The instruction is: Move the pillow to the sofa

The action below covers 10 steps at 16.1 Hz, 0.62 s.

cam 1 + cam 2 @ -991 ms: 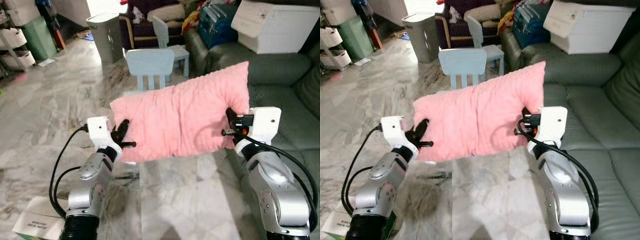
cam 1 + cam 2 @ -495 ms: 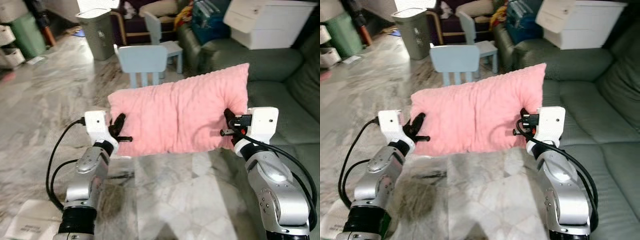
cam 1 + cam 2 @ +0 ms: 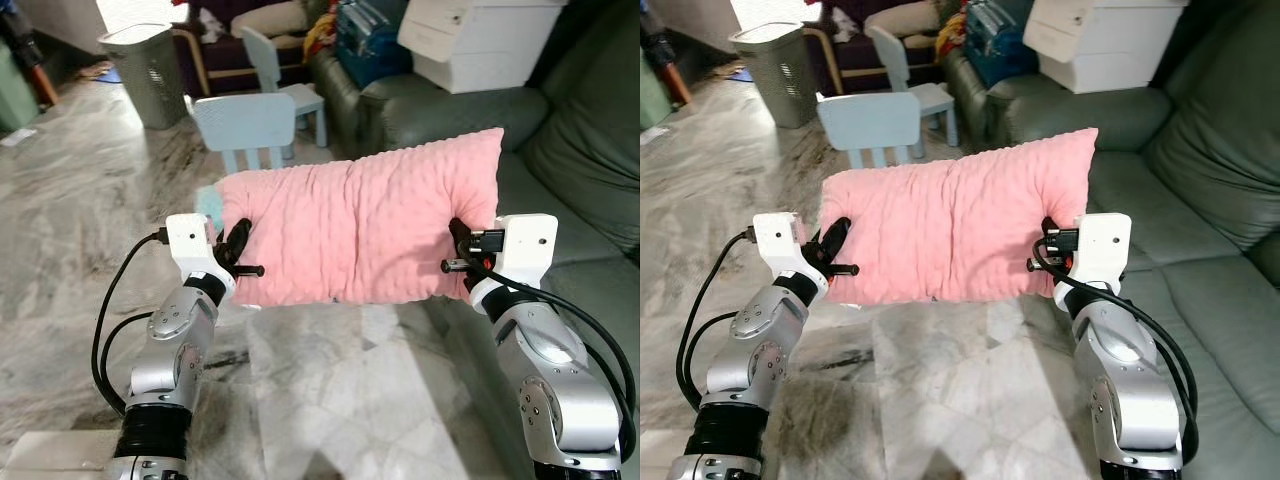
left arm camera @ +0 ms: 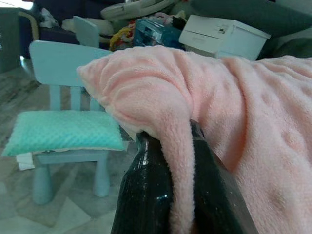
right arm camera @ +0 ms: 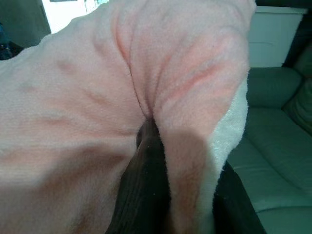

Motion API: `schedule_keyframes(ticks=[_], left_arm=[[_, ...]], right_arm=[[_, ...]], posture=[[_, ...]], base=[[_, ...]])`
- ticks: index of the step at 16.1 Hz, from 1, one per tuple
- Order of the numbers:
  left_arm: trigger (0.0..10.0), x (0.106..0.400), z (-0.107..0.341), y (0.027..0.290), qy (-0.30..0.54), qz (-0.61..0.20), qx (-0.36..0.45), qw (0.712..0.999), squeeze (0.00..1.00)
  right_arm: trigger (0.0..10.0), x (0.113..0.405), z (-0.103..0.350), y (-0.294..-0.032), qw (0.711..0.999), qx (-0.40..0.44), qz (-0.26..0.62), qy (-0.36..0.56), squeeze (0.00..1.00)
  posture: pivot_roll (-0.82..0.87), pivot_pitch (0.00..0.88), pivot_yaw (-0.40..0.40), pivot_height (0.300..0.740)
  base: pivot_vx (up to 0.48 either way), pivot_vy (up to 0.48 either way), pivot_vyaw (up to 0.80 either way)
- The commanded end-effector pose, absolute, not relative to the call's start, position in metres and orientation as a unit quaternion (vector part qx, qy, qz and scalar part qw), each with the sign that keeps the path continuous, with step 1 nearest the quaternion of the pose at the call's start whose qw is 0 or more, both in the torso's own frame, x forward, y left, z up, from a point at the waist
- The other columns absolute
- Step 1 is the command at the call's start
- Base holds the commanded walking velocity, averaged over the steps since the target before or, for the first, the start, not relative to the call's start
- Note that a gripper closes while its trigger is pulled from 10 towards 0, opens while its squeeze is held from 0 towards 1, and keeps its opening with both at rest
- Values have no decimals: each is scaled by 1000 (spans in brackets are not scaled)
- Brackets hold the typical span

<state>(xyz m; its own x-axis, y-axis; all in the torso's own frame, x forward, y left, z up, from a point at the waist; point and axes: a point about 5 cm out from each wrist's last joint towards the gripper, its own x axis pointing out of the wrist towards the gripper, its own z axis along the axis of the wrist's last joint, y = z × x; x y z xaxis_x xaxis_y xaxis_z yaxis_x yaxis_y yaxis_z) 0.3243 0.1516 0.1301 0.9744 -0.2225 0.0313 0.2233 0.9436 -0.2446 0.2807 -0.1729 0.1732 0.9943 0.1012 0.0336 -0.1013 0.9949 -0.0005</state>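
Left eye view gives you the pink pillow (image 3: 365, 235) held up in the air between both arms, above the marble floor (image 3: 90, 220) and just beside the front edge of the green sofa (image 3: 560, 210). Your left gripper (image 3: 238, 258) pinches the pillow's left end, and your right gripper (image 3: 458, 250) pinches its right end, whose upper corner stands higher than the rest. Behind the pillow you see a light blue child's chair (image 3: 245, 122), farther back a grey laundry basket (image 3: 140, 70), and a white box (image 3: 480, 40) resting on the sofa's far end.

Right eye view shows you the same scene (nothing differs), with the pillow's right end hanging over the sofa's front edge.

Left wrist view shows you the two black fingers (image 4: 146, 195) closed on a fold of the pink fabric that runs down between them. A mint cushion (image 4: 63, 131) lies on the seat of the blue chair beyond.

Right wrist view shows you the fingers (image 5: 144, 195) pressed into the pillow's edge, pinching a thick fold, with the sofa's seat behind it.
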Motion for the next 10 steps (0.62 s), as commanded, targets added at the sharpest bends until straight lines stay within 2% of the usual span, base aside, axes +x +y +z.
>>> schedule_keyframes(ticks=[1,4,10], left_arm=[[10000,324,131,156,-7,-108,-122,987,0],[10000,324,131,157,-7,-112,-124,986,0],[10000,323,130,158,-4,-111,-125,986,0]], right_arm=[[10000,279,183,-172,998,0,53,-36,0],[10000,279,183,-171,998,1,53,-36,0],[10000,278,183,-170,998,-1,54,-40,0]], posture=[[-262,0,48,740],[-259,0,51,740],[-260,0,55,740]], base=[[0,0,-800],[0,0,-800],[349,0,-751]])
